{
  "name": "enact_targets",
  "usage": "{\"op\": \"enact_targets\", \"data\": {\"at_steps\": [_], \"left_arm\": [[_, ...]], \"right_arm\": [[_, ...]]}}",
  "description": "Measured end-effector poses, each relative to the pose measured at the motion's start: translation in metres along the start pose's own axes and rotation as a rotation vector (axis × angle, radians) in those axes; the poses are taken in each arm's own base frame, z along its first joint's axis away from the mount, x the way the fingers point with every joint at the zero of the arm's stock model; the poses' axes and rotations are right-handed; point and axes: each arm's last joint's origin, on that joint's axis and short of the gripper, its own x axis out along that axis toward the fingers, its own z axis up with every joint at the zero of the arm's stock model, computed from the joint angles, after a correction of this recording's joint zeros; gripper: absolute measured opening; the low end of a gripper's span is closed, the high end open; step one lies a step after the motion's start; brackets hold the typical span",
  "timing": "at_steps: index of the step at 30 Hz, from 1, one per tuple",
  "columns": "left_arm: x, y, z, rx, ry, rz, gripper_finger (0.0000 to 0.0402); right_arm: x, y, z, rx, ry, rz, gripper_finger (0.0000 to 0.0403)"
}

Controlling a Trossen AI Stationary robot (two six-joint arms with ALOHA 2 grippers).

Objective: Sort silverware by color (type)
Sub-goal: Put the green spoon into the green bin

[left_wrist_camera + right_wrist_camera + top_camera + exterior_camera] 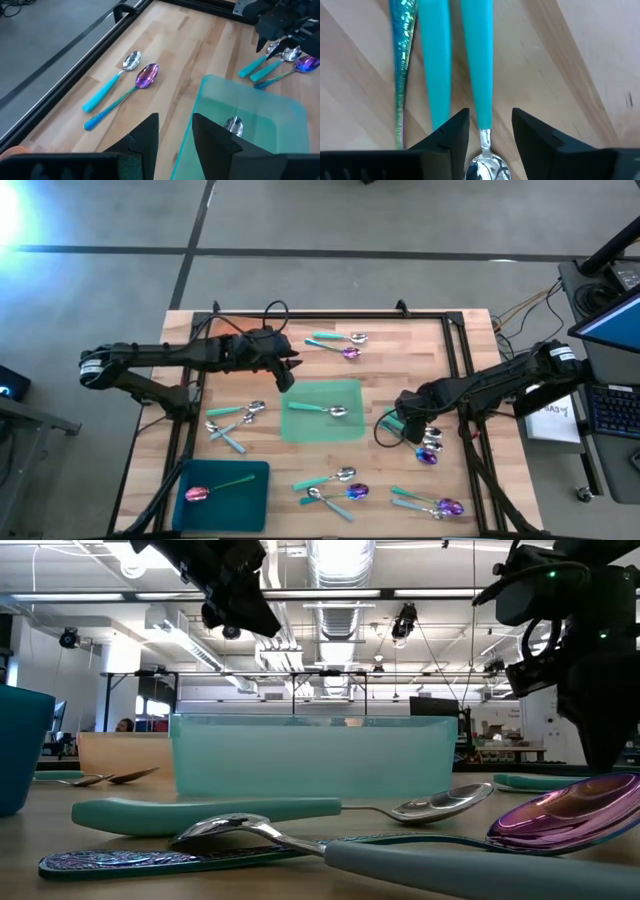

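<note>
Right claw (487, 132): open, straddling teal-handled spoon (481, 75) on desk (400, 370), right side. Advice: centre on neck, clear neighbouring handle, then close. Left claw (175, 132): open, near green bin (322, 395).

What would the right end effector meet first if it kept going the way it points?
The right end effector points down at a teal-handled silver spoon lying between its open fingers, so it would probably meet that spoon first, then the table.

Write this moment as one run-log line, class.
left gripper: open, empty, hovering near green bin | right gripper: open, straddling teal-handled silver spoon, not closed | sorting: unfinished
</note>
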Motion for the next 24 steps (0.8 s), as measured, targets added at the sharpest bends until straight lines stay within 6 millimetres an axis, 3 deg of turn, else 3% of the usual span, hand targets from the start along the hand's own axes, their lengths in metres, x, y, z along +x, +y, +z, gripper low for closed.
{"op": "enact_targets", "data": {"at_steps": [8,16,19,24], "left_arm": [[0.000,0.000,0.000,0.001,0.004,0.001,0.0103],[0.000,0.000,-0.001,-0.019,0.009,0.001,0.0103],[0.002,-0.001,-0.006,-0.040,0.023,-0.001,0.0103],[0.011,-0.006,-0.023,-0.062,0.014,-0.021,0.0103]], "right_arm": [[0.014,-0.004,-0.004,0.066,-0.020,0.019,0.0105],[0.016,-0.006,-0.006,0.081,-0.024,0.005,0.0058],[0.016,-0.006,-0.006,0.082,-0.027,0.001,0.0030],[0.014,-0.006,-0.005,0.067,-0.036,-0.002,0.0028]]}}
